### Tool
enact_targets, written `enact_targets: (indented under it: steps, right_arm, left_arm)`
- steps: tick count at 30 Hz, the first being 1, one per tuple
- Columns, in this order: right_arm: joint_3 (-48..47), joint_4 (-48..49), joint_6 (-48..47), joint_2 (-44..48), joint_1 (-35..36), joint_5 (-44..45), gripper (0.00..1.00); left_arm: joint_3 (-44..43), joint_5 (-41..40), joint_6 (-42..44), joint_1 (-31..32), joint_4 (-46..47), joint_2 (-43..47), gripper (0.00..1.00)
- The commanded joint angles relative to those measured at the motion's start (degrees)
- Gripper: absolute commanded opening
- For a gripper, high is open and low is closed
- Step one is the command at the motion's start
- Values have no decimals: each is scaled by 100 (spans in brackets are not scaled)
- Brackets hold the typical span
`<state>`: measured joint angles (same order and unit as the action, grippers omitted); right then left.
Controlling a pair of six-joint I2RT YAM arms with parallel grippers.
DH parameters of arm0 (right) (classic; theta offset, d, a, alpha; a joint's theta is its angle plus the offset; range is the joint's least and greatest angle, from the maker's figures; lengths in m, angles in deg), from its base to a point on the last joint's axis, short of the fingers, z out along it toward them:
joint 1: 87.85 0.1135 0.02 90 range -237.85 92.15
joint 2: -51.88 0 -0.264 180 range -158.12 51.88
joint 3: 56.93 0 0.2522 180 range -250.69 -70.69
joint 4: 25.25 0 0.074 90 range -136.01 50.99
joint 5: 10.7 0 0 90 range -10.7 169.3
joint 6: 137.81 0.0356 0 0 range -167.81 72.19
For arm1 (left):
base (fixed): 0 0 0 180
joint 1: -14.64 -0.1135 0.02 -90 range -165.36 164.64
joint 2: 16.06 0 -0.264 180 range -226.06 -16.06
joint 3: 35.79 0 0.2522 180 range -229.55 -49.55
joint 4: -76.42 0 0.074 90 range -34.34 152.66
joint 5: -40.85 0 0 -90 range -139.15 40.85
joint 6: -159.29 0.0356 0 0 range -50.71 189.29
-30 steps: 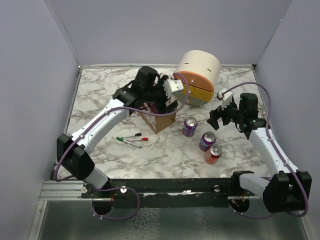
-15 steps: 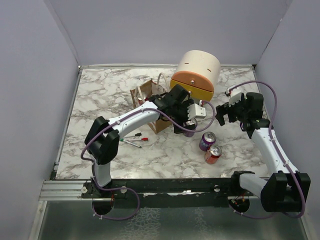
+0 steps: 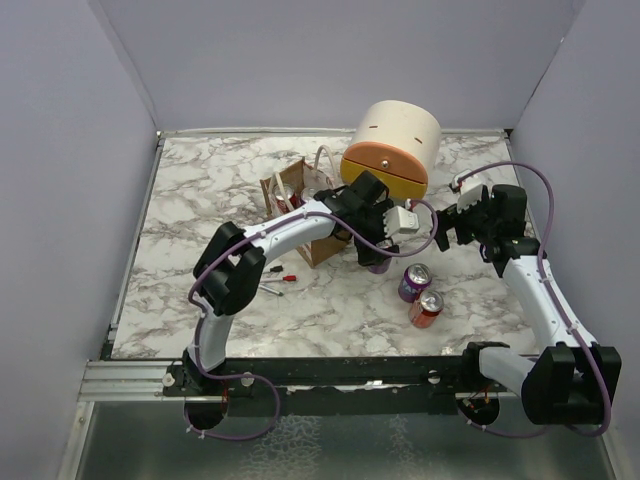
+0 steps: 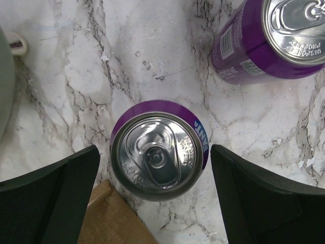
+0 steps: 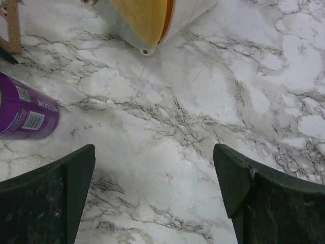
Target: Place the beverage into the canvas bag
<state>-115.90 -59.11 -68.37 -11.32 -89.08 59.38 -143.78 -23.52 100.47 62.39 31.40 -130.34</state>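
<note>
The canvas bag [image 3: 283, 192] is small and tan-brown with pale loop handles; it stands open left of centre, partly covered by my left arm. A purple can [image 4: 158, 150] stands upright beside it. My left gripper [image 3: 381, 250] hovers right over this can, open, one finger on each side of the can top and apart from it [image 4: 154, 158]. A corner of the bag [image 4: 109, 218] shows below the can. My right gripper [image 3: 446, 225] is open and empty over bare marble [image 5: 155, 168].
A second purple can [image 3: 415, 282] [image 4: 277, 35] and a red can [image 3: 427, 308] stand in front right of the first. A round cream drawer unit [image 3: 395, 150] with an orange front sits behind. Markers [image 3: 272, 281] lie in front of the bag.
My left arm has swung from over the bag to the right and now hangs over the purple can. My right gripper has drawn back a little to the right.
</note>
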Motion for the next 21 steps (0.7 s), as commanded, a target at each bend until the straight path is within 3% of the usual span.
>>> enact_targets:
  steps: [1,5,14,21]
  right_arm:
    - [29,164,-8,77,-26,6,100]
    - [24,147,-23,80,-26,-46,100]
    - [27,120,-54,95,-26,-118,100]
    - [30,120,-56,62,-26,-143,100]
  left_arm:
    - [-148,320,-350,22,296,-195,86]
    - [-126,357,-581,21,493,-231,79]
    - [0,533,-895,18,685,-210,77]
    - [-30,610,-907,16,592,-109,54]
